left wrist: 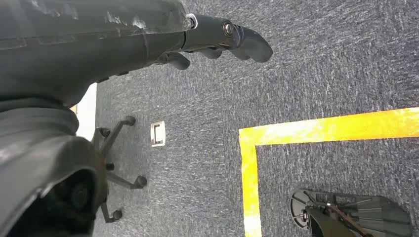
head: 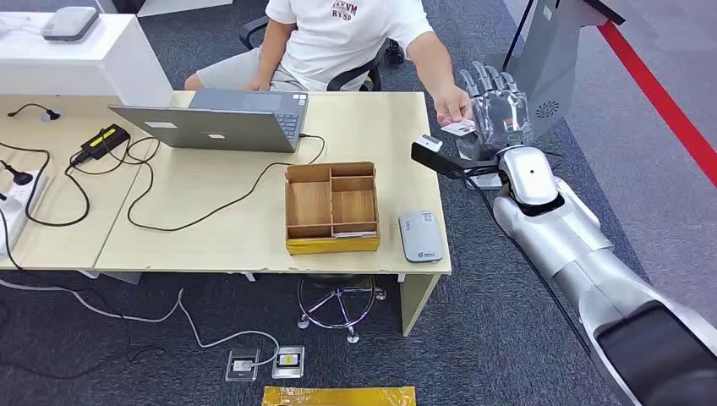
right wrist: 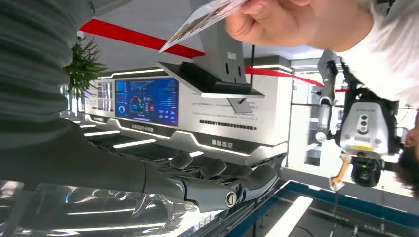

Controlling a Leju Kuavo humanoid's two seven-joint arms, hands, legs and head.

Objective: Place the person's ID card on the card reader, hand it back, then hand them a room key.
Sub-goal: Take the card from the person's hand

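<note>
A person in a white shirt sits behind the desk and holds out a white ID card [head: 459, 128] in their hand [head: 451, 105]. My right hand [head: 497, 108] is raised just beyond the desk's right edge, palm toward the card, fingers spread, holding nothing. In the right wrist view the card [right wrist: 202, 19] is pinched by the person's hand [right wrist: 286, 22], apart from my straight fingers [right wrist: 222, 185]. The grey card reader [head: 420, 235] lies at the desk's front right corner. My left hand [left wrist: 217, 42] hangs over the carpet with nothing in it.
A wooden compartment box [head: 331, 208] stands left of the reader. An open laptop [head: 221, 121], cables and a power strip [head: 17, 194] cover the desk's left half. A grey kiosk [head: 550, 59] stands behind my right hand. Yellow floor tape [left wrist: 257, 148] marks the carpet.
</note>
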